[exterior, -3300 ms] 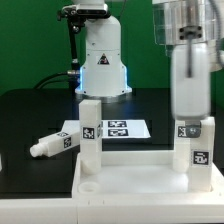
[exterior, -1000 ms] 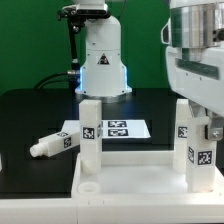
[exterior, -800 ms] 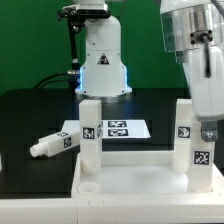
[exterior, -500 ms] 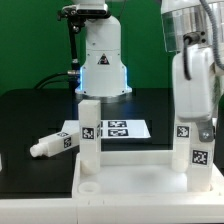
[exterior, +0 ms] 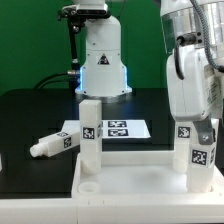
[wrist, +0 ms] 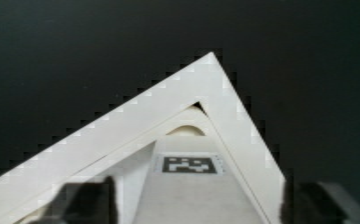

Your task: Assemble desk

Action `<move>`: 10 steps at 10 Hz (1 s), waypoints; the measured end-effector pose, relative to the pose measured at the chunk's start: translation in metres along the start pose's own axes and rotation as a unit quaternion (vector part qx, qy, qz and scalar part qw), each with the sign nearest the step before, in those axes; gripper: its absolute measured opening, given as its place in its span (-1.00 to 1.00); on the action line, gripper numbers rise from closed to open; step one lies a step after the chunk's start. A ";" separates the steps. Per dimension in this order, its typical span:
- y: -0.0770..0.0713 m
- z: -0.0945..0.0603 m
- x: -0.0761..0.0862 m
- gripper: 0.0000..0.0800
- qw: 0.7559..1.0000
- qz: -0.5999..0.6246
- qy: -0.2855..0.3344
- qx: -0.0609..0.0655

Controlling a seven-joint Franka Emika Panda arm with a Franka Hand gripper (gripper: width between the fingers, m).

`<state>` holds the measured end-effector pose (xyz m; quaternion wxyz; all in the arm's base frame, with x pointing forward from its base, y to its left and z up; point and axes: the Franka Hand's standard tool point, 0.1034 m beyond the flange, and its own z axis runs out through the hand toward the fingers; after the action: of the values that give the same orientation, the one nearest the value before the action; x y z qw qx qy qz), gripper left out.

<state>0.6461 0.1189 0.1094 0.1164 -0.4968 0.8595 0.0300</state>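
- A white rimmed rectangular plastic panel lies flat at the near edge of the black tabletop.
- One blocky white tagged leg stands upright in the panel's far corner, on the exterior view's left. Just in front of it there's an open round socket in the near corner.
- A second upright white leg stands at the far corner on the exterior view's right, right under the big white robot arm.
- Another white leg lies on its side on the tabletop, off the panel on the exterior view's left and apart from it.
- The flat marker board sits behind the panel, between the two far standing legs.
- From the wrist view, the dark fingers stand wide apart, one on each side of the tagged leg top. White shows between each finger and the leg, so they look parted and clamped on nothing.
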 end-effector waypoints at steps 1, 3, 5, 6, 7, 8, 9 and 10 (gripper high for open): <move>-0.002 -0.002 0.001 0.51 1.000 -0.025 -0.001 0.001; -0.003 -0.003 0.001 0.60 0.990 -0.144 0.001 0.001; 0.002 -0.003 -0.004 0.62 0.976 -0.217 0.009 -0.009; 0.001 -0.003 -0.002 0.62 0.968 -0.249 0.010 -0.010; 0.000 -0.003 -0.002 0.62 0.955 -0.295 0.011 -0.010; 0.001 -0.003 -0.001 0.62 0.938 -0.346 0.016 -0.013; 0.007 -0.002 -0.002 0.62 0.881 -0.468 0.045 -0.040; 0.005 -0.002 -0.002 0.62 0.834 -0.549 0.049 -0.043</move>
<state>0.6423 0.1233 0.1117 0.0499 -0.8921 0.4483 -0.0260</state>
